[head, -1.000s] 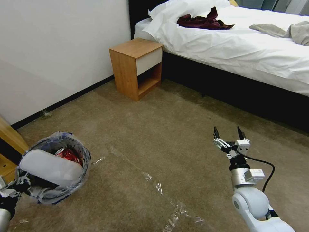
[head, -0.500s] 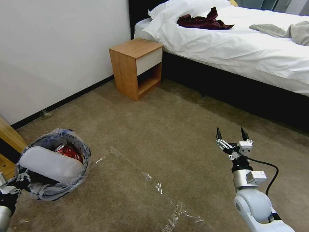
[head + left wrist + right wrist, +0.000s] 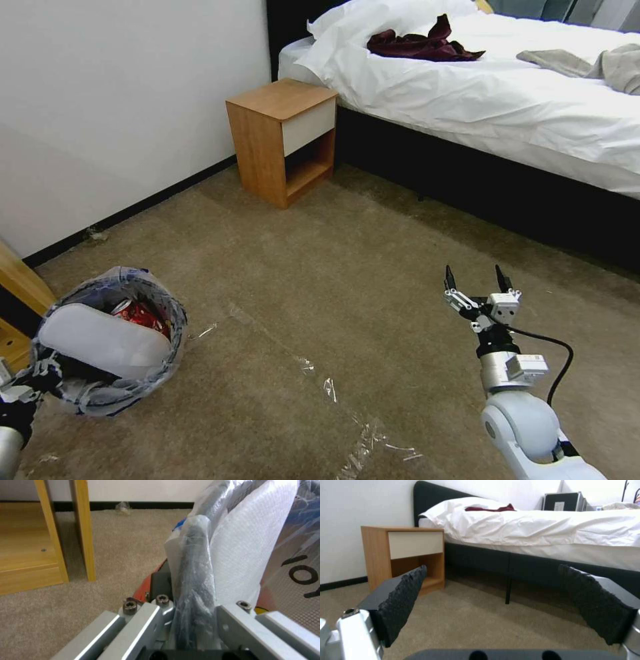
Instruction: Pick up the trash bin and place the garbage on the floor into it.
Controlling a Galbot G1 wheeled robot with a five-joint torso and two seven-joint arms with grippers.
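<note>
The trash bin (image 3: 172,319), lined with a crinkled clear bag, hangs tilted just above the floor (image 3: 347,267) at the lower left. A white insole (image 3: 100,341) and a crushed red can (image 3: 137,312) lie inside it. My left gripper (image 3: 27,390) is shut on the bin's near rim; the left wrist view shows its fingers (image 3: 230,622) clamped on the bagged rim (image 3: 195,580). At the right, my right gripper (image 3: 473,270) hovers open and empty over bare carpet, its pads (image 3: 403,597) spread wide. A small clear scrap (image 3: 95,234) lies by the wall's baseboard.
Shiny tape lines (image 3: 327,387) cross the carpet ahead of me. A wooden nightstand (image 3: 283,137) stands by the wall next to the bed (image 3: 507,100), with its dark base behind the right gripper. A wooden furniture frame (image 3: 17,293) stands close behind the bin.
Almost nothing differs. The right gripper swayed slightly right and came back, still open. The bin shifted a little in the left gripper's hold.
</note>
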